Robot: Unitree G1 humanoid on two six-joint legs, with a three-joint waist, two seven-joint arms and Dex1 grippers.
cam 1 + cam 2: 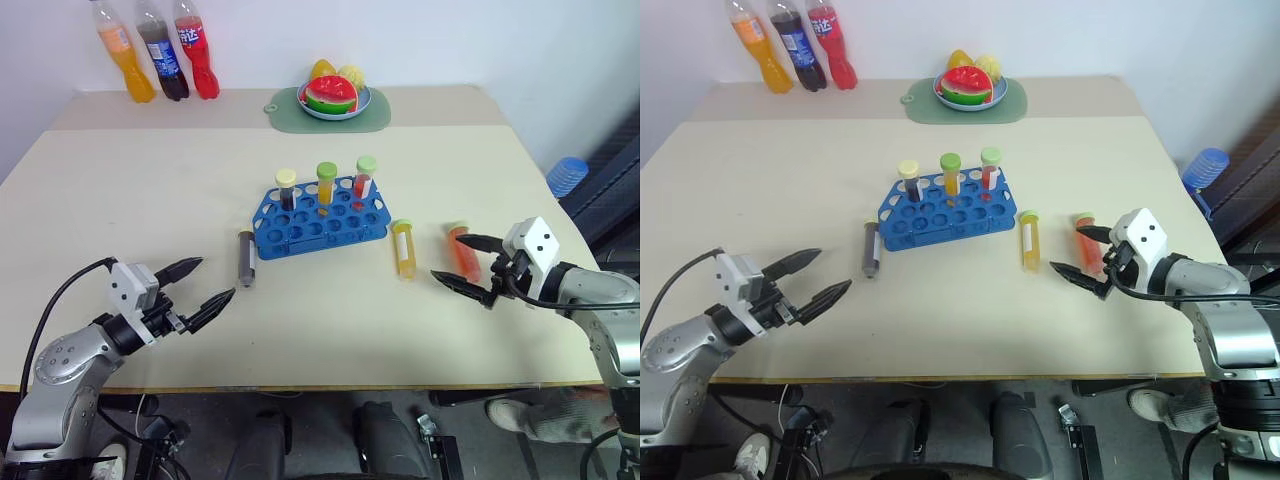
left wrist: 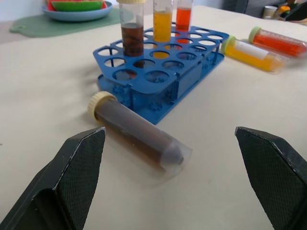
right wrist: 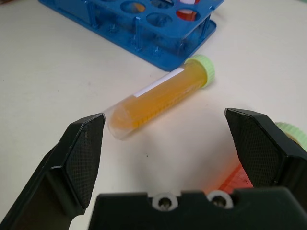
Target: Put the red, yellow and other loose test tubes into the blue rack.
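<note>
Both my grippers (image 1: 200,285) (image 1: 467,263) gape empty; three loose test tubes (image 1: 245,258) (image 1: 403,248) (image 1: 464,251) lie at the blue rack's (image 1: 318,222) eight, four and three o'clock, unracked.

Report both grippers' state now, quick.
Left gripper: open, holding nothing, near the dark tube.
Right gripper: open, holding nothing, one finger over the red-orange tube.

Three loose tubes flank the blue rack (image 1: 320,222); three standing tubes (image 1: 327,184) crowd its far row.
</note>
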